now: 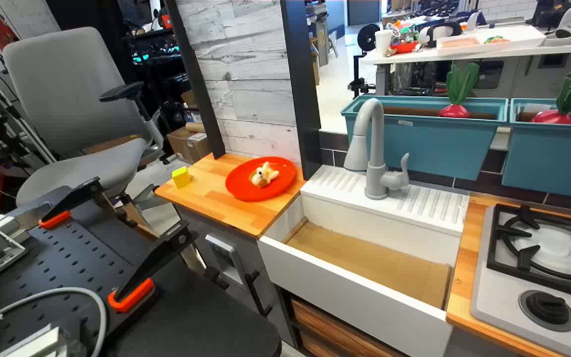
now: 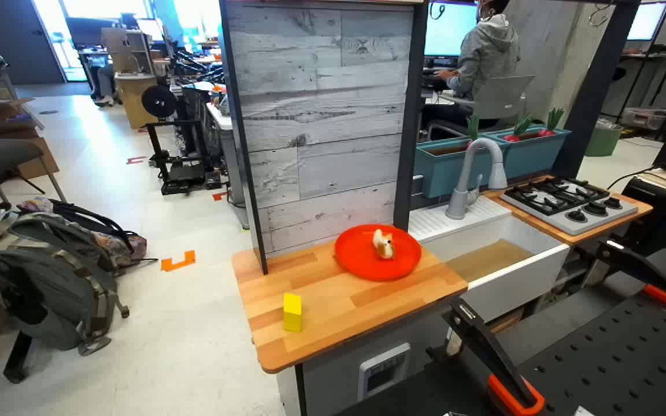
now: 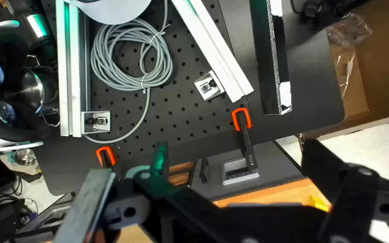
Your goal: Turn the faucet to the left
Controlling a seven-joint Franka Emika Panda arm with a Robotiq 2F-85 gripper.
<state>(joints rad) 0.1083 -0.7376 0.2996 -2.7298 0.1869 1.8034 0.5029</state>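
The faucet point(image 1: 377, 153) stands at the back of the sink point(image 1: 355, 303), well apart from the gripper point(image 3: 238, 155), whose fingers point(image 3: 322, 162) are widely spread, holding nothing, while it faces down to the black table point(image 3: 312, 98) before this sink.

a lab and office in one, it seems: a kitchen unit point(image 2: 339, 306) with sink point(image 1: 355, 302) and stove point(image 1: 506, 288) stands beside a perforated black tabletop point(image 3: 181, 125) bearing clamps point(image 3: 247, 143); farther off, a person point(image 2: 486, 52) sits before a lit monitor point(image 2: 451, 28), well apart from a likely 3d printer point(image 2: 185, 172).
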